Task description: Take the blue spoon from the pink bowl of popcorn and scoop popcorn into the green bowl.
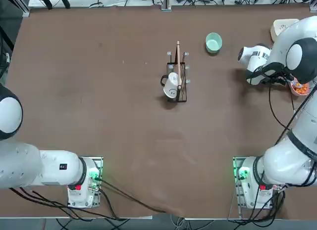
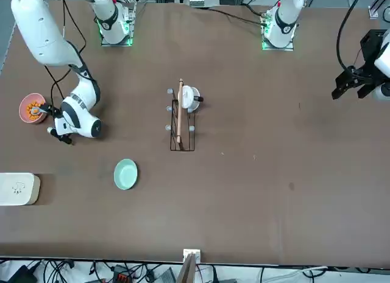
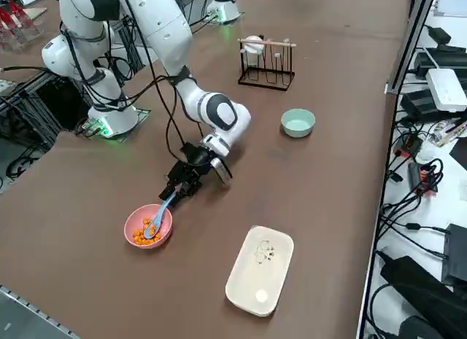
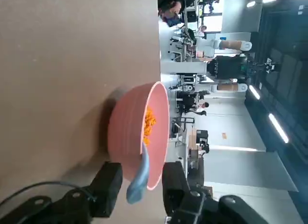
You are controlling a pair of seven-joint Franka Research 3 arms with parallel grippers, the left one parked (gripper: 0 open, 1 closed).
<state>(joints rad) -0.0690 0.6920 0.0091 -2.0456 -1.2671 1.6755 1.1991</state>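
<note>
While the blue spoon [image 3: 162,210] leans in the pink bowl [image 3: 136,232] among the popcorn [image 3: 149,228], the right gripper [image 3: 181,191] sits at the bowl's rim, fingers parted around the handle without pinching it. From overhead, the green bowl [image 1: 213,42] lies well apart at ten o'clock from the pink bowl

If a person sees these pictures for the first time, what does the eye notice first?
First the right gripper, stretched low beside the pink bowl of popcorn, its fingers on either side of the blue spoon handle sticking out over the rim. Next, the green bowl sits empty farther along the table.
</note>
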